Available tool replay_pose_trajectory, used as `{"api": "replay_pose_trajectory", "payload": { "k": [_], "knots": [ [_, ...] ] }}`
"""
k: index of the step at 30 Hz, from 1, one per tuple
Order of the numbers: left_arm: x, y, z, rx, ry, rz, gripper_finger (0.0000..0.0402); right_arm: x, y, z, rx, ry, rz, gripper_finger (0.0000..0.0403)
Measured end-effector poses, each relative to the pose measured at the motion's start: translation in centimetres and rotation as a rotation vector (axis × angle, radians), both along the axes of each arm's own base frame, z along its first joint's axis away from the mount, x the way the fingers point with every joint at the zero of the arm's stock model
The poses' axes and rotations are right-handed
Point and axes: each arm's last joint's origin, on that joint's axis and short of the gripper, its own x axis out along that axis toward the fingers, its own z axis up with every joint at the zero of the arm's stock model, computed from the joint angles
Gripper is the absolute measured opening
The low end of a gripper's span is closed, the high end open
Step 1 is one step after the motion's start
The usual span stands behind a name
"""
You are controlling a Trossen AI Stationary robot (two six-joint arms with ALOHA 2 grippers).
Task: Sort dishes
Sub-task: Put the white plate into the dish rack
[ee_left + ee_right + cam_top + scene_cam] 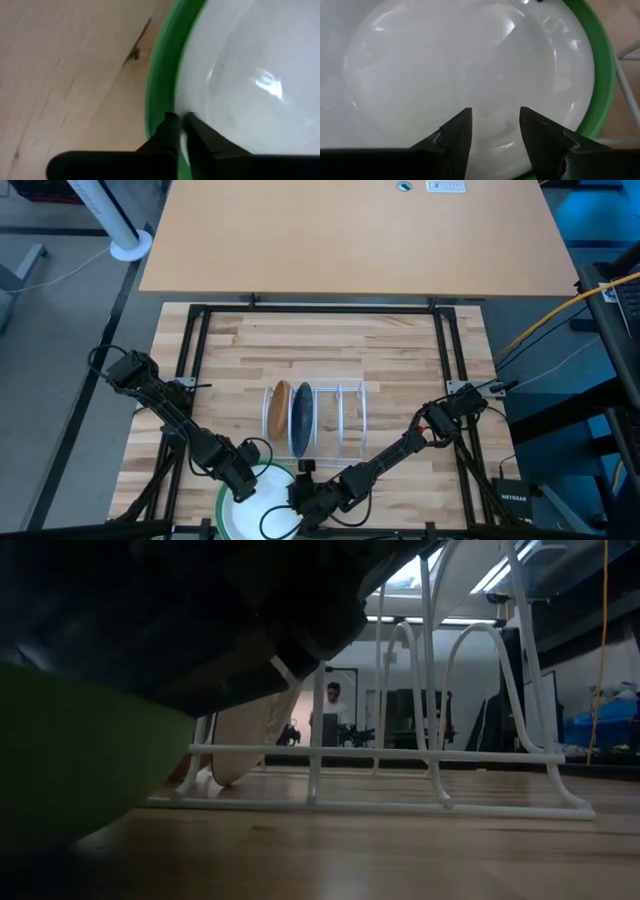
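White plate [255, 515] stacked in green plate [222, 498] just in front of the wire rack [320, 420], left tool [181, 131] pinching its rim, right tool [495, 130] spread above it (lift slowly, green one may follow).

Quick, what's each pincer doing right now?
Left pincer: shut on the white plate rim, above the green plate.
Right pincer: open, hovering over the white plate, holding nothing.

Both wrist cameras look closely onto white plate [445, 65].
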Motion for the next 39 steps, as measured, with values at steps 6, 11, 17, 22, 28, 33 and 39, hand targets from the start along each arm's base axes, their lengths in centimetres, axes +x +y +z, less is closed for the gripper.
{"api": "replay_pose_trajectory", "payload": {
  "k": [6,11,17,22,28,33,39],
  "knots": [
    [-0.1,0.2,0.2,0.012,0.012,-0.001,0.0001,0.5,0.3,1.7,-0.063,-0.008,0.023,0.0169],
    [-0.2,0.2,0.2,0.004,0.017,-0.024,0.0001,0.8,0.5,3.8,-0.084,0.011,0.032,0.0169],
    [-0.2,0.2,0.2,-0.005,0.029,-0.010,0.0014,0.2,1.5,4.6,-0.079,0.037,0.071,0.0169],
    [-0.3,0.2,0.2,-0.021,0.045,-0.021,0.0036,-1.4,3.4,4.5,-0.094,0.073,0.126,0.0169],
    [-0.6,-0.1,0.2,-0.128,0.145,-0.020,0.0086,-2.2,4.5,4.5,-0.099,0.061,0.145,0.0169],
    [-0.7,-0.4,0.2,-0.164,0.174,0.017,0.0113,-2.1,3.6,3.1,-0.113,0.078,0.126,0.0169],
    [-0.2,-0.8,0.2,-0.189,0.110,-0.011,0.0116,-2.1,3.1,2.0,-0.112,0.078,0.116,0.0169]
  ]
}}
